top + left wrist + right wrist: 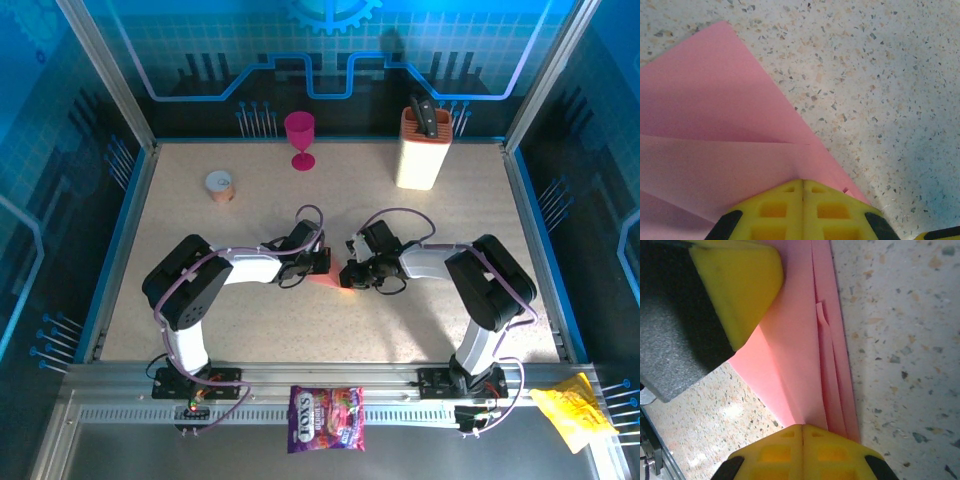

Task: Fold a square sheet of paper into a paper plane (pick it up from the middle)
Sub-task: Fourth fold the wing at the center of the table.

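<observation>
The salmon-pink sheet of paper (pixel 328 281) lies at the middle of the table, folded into a narrow pointed paper plane shape with several stacked layers (pixel 805 340) and a slanted edge (pixel 715 125). My left gripper (pixel 318 263) is shut on its left side, the yellow fingertips pressed together on the paper (pixel 803 183). From the right, my right gripper (pixel 352 273) is shut on the fold line (pixel 803 428). The left gripper's yellow finger (pixel 740 280) rests on the paper in the right wrist view.
A magenta goblet (pixel 300 138) and a cream knife block (pixel 423 148) stand at the back. A small round cup (pixel 220 186) sits back left. A purple candy bag (pixel 326 418) and a yellow wrapper (pixel 575 410) lie on the near rail.
</observation>
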You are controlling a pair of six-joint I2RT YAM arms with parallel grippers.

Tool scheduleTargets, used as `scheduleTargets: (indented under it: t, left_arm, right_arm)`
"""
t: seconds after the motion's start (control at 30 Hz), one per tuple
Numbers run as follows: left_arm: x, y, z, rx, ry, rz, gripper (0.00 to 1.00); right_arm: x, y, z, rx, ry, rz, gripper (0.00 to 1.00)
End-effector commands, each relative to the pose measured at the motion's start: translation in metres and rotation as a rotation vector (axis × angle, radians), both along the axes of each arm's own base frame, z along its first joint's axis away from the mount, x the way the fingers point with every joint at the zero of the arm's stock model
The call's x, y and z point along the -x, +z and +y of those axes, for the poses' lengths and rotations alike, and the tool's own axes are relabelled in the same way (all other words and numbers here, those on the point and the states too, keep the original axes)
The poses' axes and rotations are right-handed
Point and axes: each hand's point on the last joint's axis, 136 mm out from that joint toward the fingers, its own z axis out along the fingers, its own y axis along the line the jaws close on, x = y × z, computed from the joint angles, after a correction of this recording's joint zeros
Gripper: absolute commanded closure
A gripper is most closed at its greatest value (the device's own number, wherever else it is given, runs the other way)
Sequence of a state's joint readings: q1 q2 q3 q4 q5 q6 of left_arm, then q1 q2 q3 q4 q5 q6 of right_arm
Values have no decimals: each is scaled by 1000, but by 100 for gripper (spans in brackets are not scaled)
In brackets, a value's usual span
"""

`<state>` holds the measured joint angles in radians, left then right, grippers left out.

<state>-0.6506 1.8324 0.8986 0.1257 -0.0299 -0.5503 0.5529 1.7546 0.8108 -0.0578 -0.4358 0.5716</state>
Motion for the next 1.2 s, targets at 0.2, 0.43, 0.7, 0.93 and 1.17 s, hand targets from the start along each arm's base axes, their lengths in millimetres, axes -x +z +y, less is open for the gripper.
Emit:
scheduleTargets:
  t: [0.2, 0.43, 0.7, 0.93, 1.17]
  left_arm:
    - [20, -42, 32, -119, 40, 110, 100]
    - [21, -38, 33, -113, 40, 105, 100]
    - [21, -34, 32, -111, 35, 98, 100]
    - [21, -34, 33, -112, 31, 99, 100]
    - [21, -36, 33, -112, 32, 103, 100]
  right_arm:
    - [12, -8, -21, 3, -33, 52, 100]
    - [4, 13, -32, -15, -71, -1, 100]
    - [5, 12, -25, 9, -21, -39, 82]
    - [6, 16, -17, 41, 14, -71, 78]
    - [3, 36, -5, 40, 33, -126, 85]
